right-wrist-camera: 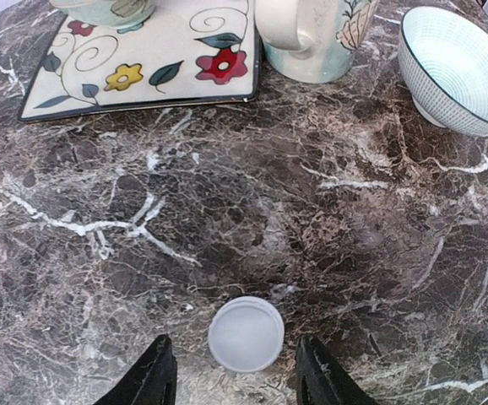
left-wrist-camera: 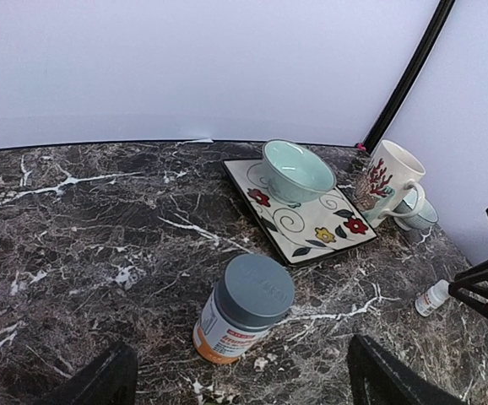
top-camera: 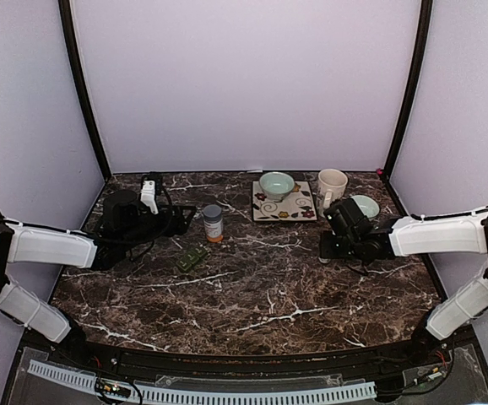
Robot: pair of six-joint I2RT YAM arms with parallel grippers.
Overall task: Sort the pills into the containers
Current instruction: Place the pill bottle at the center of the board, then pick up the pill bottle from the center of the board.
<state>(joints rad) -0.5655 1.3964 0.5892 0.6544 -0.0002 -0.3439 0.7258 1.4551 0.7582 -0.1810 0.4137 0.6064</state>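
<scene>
The dark green pill box [top-camera: 192, 259] lies on the marble table, just in front of my left gripper. I cannot pick out any pills among the pale marble flecks. An amber bottle [top-camera: 213, 224] with a grey top stands upright; it also shows in the left wrist view [left-wrist-camera: 242, 308]. My left gripper [top-camera: 183, 221] [left-wrist-camera: 240, 392] is open and empty, with the bottle just ahead between its fingers. My right gripper [top-camera: 327, 250] [right-wrist-camera: 237, 380] is open, low over the table, with a small white bottle standing upright between its fingertips.
A floral square plate [top-camera: 283, 205] holding a pale green bowl [top-camera: 276, 184] sits at the back centre. A mug [top-camera: 331, 186] and a second bowl [top-camera: 365, 205] stand right of it, close behind my right gripper. Walls enclose the table.
</scene>
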